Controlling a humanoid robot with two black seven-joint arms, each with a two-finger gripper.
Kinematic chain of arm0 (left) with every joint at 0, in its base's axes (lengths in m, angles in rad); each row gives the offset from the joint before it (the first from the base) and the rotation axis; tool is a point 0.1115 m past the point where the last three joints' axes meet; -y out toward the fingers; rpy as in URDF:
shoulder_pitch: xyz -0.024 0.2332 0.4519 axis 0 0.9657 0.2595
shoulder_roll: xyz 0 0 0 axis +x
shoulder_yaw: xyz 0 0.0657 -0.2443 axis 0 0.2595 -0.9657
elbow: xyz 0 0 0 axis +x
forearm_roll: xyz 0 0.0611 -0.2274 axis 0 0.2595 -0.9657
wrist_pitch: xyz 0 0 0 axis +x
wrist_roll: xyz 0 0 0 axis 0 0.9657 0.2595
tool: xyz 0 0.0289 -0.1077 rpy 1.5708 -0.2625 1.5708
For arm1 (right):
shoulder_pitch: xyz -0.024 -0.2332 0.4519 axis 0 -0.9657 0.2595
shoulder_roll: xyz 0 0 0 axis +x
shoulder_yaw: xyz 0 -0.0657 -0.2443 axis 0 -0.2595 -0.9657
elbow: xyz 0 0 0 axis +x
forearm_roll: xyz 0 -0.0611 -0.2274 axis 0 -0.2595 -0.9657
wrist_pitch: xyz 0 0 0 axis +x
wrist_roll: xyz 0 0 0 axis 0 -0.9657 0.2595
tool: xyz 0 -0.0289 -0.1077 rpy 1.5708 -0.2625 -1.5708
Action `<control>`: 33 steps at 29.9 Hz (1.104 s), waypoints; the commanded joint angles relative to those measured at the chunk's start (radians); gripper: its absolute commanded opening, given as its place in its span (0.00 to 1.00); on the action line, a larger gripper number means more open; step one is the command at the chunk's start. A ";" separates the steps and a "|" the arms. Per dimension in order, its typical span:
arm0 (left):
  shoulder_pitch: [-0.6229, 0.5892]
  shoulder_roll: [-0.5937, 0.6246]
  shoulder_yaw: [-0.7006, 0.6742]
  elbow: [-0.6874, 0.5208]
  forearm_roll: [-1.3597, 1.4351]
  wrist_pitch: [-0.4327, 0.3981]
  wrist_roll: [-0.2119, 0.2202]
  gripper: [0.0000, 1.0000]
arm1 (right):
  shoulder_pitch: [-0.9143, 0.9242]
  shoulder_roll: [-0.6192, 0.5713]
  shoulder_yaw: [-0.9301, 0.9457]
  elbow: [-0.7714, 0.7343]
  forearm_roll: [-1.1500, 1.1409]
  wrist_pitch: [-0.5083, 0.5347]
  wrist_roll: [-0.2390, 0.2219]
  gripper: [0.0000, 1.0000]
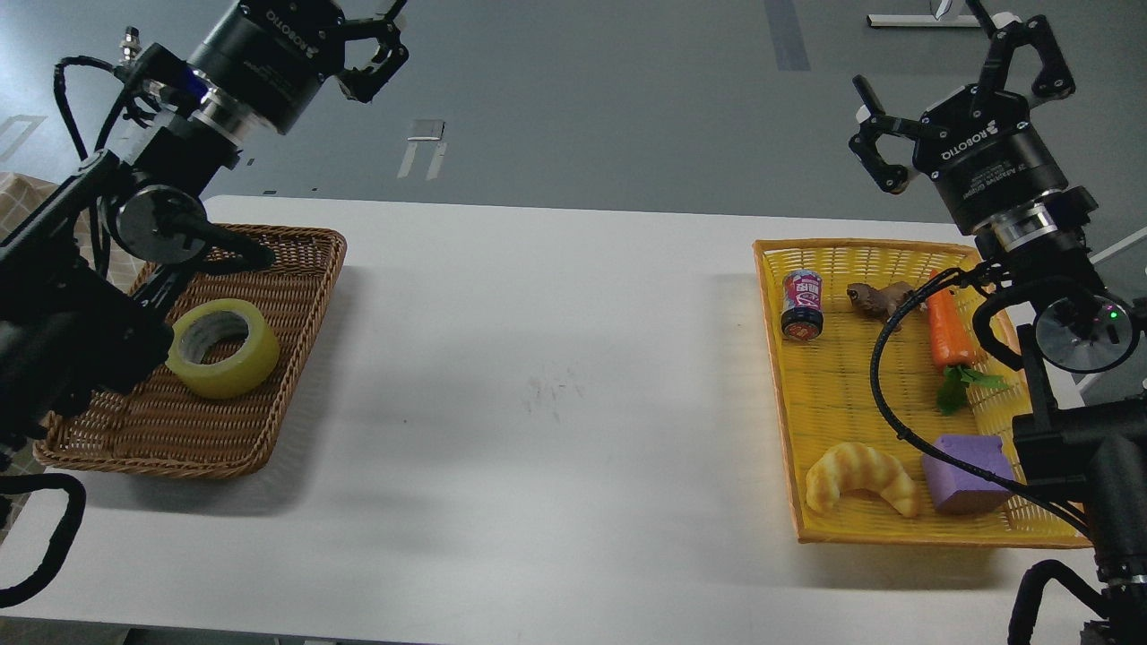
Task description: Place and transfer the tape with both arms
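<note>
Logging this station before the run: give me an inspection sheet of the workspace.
Surface: white table, faint scuffs mid-table.
Job's things: tape in brown wicker basket, at left.
Clutter: yellow basket holds can, brown figure, carrot, croissant, purple cube.
Grippers: left gripper open, raised, empty; right gripper open, raised, empty.
Cables: black cable loops over the yellow basket.
Surroundings: grey floor, taped marks.
</note>
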 commanded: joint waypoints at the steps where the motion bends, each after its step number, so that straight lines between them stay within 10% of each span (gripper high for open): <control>1: 0.018 -0.048 -0.003 0.000 0.002 0.000 0.000 0.98 | 0.051 0.000 -0.036 -0.061 0.000 0.000 0.000 1.00; 33: 0.122 -0.227 -0.044 0.021 0.011 0.000 0.006 0.98 | 0.084 0.058 -0.113 -0.164 0.006 0.000 0.003 1.00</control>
